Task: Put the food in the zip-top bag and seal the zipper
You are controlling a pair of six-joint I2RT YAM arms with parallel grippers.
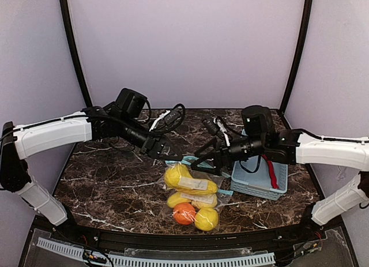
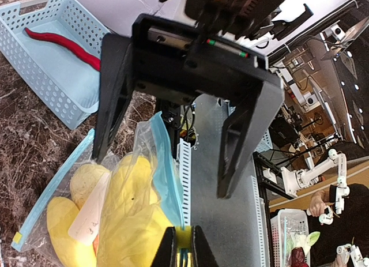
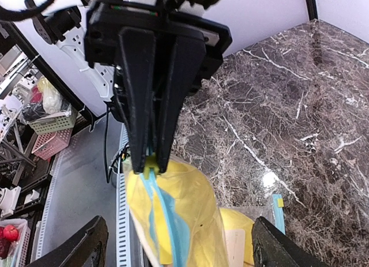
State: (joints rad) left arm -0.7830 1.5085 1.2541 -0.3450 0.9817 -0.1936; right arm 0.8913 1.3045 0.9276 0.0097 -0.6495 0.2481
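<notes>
The clear zip-top bag (image 1: 173, 193) lies at the table's middle front. It holds several glossy yellow foods (image 1: 180, 176) and the round orange (image 1: 184, 213). My left gripper (image 1: 163, 153) is at the bag's far left corner. In the left wrist view it (image 2: 184, 244) is shut on the yellow zipper slider (image 2: 183, 237) of the blue zipper strip (image 2: 167, 175). My right gripper (image 1: 199, 162) is wide open, hovering over the bag's mouth (image 3: 173, 198) and facing the left gripper (image 3: 150, 166). The slim red chili (image 1: 270, 170) lies in the basket, outside the bag.
The pale blue slatted basket (image 1: 253, 183) stands right of the bag, under my right arm; it also shows in the left wrist view (image 2: 52, 88). Cables and a white power strip (image 1: 164, 120) lie past the front edge of the marble table. Walls close in on three sides.
</notes>
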